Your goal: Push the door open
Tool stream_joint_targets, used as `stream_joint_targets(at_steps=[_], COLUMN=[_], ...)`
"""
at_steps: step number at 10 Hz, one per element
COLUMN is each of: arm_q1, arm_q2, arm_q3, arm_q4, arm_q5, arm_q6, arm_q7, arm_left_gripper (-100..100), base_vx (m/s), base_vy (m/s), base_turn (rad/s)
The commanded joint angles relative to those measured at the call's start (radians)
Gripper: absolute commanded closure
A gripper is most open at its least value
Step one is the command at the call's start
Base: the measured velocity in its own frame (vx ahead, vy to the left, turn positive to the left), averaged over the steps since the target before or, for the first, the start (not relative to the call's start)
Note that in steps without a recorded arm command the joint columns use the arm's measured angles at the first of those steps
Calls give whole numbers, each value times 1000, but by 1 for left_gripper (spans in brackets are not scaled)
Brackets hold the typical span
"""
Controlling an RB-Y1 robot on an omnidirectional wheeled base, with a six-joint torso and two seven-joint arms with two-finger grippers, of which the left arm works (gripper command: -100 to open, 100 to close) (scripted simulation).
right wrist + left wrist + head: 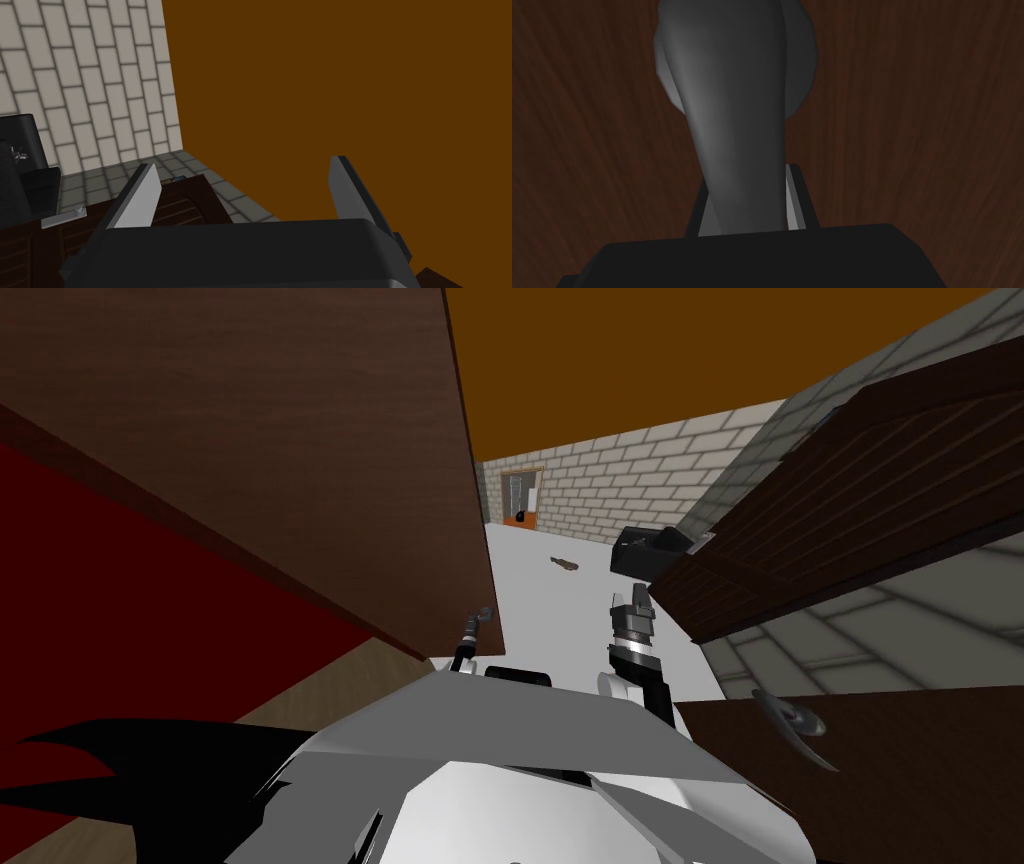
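A dark brown wooden door (300,438) fills the left of the head view, its edge running down to just above my chest. My left gripper (477,623) sits at that edge. In the left wrist view it (747,200) is shut on the door's grey lever handle (737,115), which rises between the fingers (794,205) against the brown door face (912,125). My right gripper (630,600) hangs in the gap right of the door edge, open and holding nothing, its fingers wide apart (244,165).
Beyond the door edge lies a white floor (560,608) with a small brown object (565,563). A dark wood cabinet (850,508) with a black appliance (645,550) stands at right. A brown panel with a grey handle (795,723) is near my right side. Far off, a brick wall has a doorway (520,498).
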Motion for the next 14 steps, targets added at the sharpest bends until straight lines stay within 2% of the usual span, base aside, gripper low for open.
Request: stream_joint_targets(at_steps=[1,3,4,6,7,9,11,12,14], arm_q1=[-2,-3,-3,-3,-3,-4,-4,-4,-5], arm_q2=[19,22,24,25,25,21,21,14,7], arm_q3=[27,38,63,81,81,112,112,136,152], arm_q4=[-6,-6,-4,-3,-3,-2,-2,0,1], arm_q5=[12,17,29,38,38,53,53,65,73], arm_q6=[1,0,0,-1,-1,-2,-2,-3,-4], arm_q7=[-4,-7,-14,-19,-19,-27,-27,-34,-38], arm_left_gripper=[100,100,100,100,100,100,100,100,100], base_vx=[186,162,143,181,128,188,85,126,187], base_vy=[-71,-53,-70,-67,-57,-75,-29,-33,-83], base_turn=[65,44,74,78,21,70,26,32,91])
